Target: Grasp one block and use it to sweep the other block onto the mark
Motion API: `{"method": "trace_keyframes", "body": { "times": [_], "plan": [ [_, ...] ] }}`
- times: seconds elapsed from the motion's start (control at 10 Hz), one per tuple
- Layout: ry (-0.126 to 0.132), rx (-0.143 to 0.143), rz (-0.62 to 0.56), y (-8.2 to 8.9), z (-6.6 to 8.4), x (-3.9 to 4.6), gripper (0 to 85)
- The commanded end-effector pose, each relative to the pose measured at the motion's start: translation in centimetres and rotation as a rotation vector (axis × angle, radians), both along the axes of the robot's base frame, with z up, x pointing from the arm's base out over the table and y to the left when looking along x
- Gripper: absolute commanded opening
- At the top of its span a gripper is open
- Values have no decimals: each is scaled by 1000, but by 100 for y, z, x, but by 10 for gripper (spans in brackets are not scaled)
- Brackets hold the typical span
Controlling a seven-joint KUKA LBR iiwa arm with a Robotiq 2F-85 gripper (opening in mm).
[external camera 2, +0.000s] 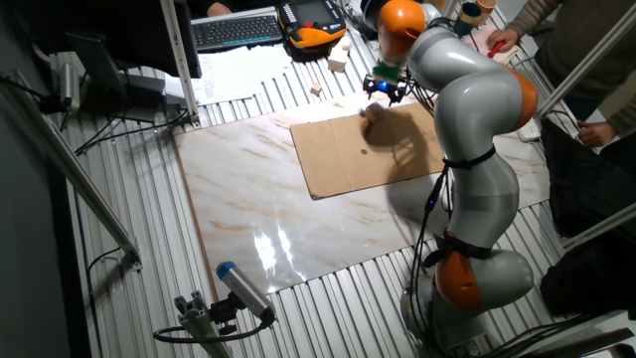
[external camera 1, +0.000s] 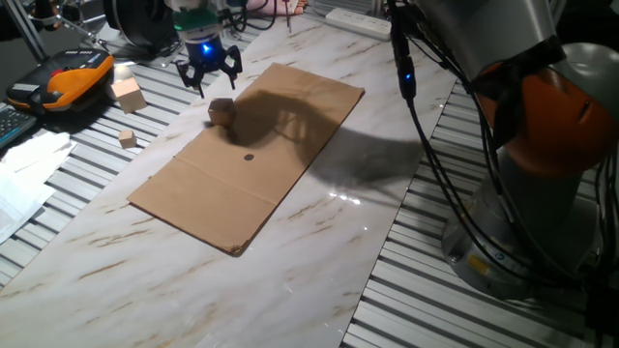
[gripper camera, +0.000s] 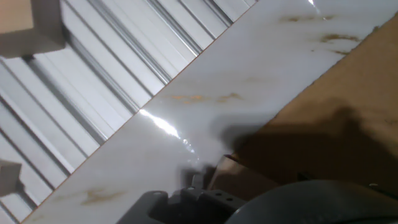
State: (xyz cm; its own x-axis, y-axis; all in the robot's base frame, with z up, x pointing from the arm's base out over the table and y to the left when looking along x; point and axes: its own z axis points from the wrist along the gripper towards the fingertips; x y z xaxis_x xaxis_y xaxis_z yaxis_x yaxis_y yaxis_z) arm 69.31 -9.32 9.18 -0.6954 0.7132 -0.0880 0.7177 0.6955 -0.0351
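Observation:
A wooden block (external camera 1: pixel 221 112) sits at the far left edge of the brown cardboard sheet (external camera 1: pixel 290 106); it also shows in the other fixed view (external camera 2: pixel 373 111). The mark (external camera 1: pixel 249 157) is a small dark dot on the cardboard, a short way nearer than the block, also seen in the other fixed view (external camera 2: pixel 364 152). My gripper (external camera 1: pixel 208 70) hangs above the marble just beyond the block, with its jaws spread and nothing between them. It shows in the other fixed view too (external camera 2: pixel 384 88). In the hand view a brown block edge (gripper camera: pixel 239 179) lies low in the frame.
Two more wooden blocks lie on the ribbed table to the left, a larger one (external camera 1: pixel 128 94) and a small one (external camera 1: pixel 128 139). An orange-black device (external camera 1: pixel 68 79) and papers (external camera 1: pixel 24 169) lie at the far left. The arm's base (external camera 1: pixel 542 193) and cables stand at the right.

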Motion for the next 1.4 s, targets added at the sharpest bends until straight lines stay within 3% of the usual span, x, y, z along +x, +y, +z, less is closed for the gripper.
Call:
{"method": "trace_keyframes", "body": {
  "times": [0.0,0.4,0.8,1.3],
  "plan": [
    [0,0,-12,4,-27,-5,680],
    [0,-16,-46,30,-116,-42,680],
    [2,-53,-100,27,-190,-50,680],
    [-4,-53,-101,50,-271,-98,680]
  ]
}}
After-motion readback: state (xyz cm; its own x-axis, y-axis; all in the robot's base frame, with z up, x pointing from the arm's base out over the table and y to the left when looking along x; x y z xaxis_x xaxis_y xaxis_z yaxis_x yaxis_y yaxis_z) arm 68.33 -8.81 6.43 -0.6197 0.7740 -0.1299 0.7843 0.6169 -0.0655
